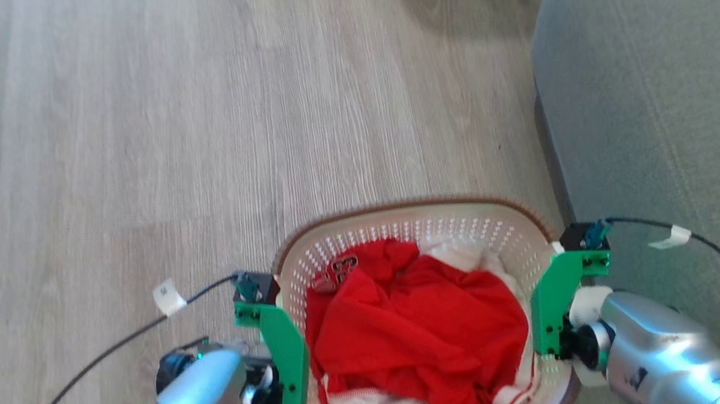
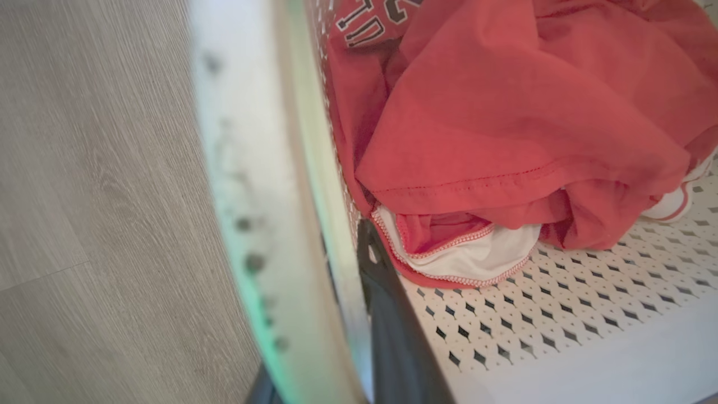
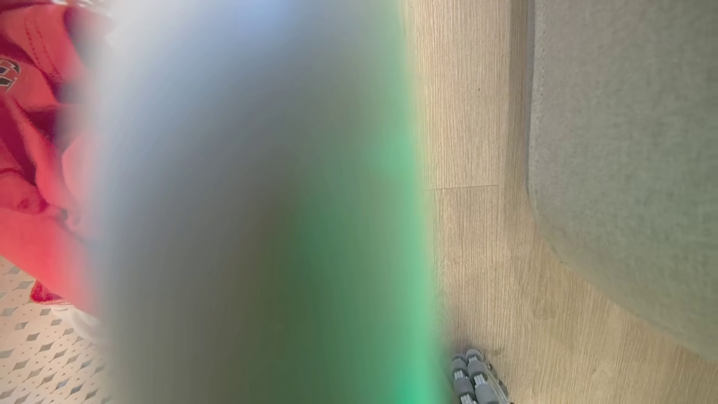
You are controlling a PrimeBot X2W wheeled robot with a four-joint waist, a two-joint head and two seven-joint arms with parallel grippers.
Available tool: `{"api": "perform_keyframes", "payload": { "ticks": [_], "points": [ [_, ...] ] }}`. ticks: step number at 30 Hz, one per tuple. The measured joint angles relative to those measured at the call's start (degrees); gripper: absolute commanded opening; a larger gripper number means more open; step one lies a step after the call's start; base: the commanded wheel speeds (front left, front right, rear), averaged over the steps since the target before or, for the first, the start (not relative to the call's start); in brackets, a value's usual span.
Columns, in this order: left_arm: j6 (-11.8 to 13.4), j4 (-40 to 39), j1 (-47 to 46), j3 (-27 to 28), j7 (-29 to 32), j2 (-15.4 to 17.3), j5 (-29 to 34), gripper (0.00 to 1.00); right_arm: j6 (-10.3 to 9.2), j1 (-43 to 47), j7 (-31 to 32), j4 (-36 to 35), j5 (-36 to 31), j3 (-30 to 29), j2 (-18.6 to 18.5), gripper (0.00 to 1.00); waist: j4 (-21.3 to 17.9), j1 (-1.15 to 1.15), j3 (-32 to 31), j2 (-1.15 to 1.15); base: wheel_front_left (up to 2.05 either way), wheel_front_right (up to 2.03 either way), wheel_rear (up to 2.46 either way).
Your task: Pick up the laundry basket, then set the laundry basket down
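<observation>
At lower centre of the frame, we are taking the laundry basket [image 1: 402, 214], likely light and stiff, by its side walls: left tool [image 1: 284, 349] clamping the wall; right tool [image 1: 551, 310], cannot tell.

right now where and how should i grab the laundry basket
Grip the laundry basket by its rim at the left and right sides, coming from above with one finger each side of the thin upright wall, where the left gripper and right gripper stand.
</observation>
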Motion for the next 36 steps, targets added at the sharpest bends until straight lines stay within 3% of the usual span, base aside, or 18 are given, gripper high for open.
{"api": "perform_keyframes", "payload": {
  "ticks": [15, 36],
  "points": [
    [-0.32, 0.11, 7.75, -0.11, 1.02, -0.01, -1.01, 0.0, -0.07, 6.44, 0.82, -0.08, 4.67, 5.81, 0.03, 0.0, 0.41, 0.0, -9.76, 0.0, 0.0, 0.0, 0.0],
    [-0.32, 0.38, 7.96, -0.18, 1.24, 0.01, -2.11, 0.0, -0.44, 6.34, 0.1, 0.45, 8.94, 10.51, 0.04, 0.0, 0.54, 0.0, -11.51, -0.01, 0.0, 0.0, 0.0]
  ]
}}
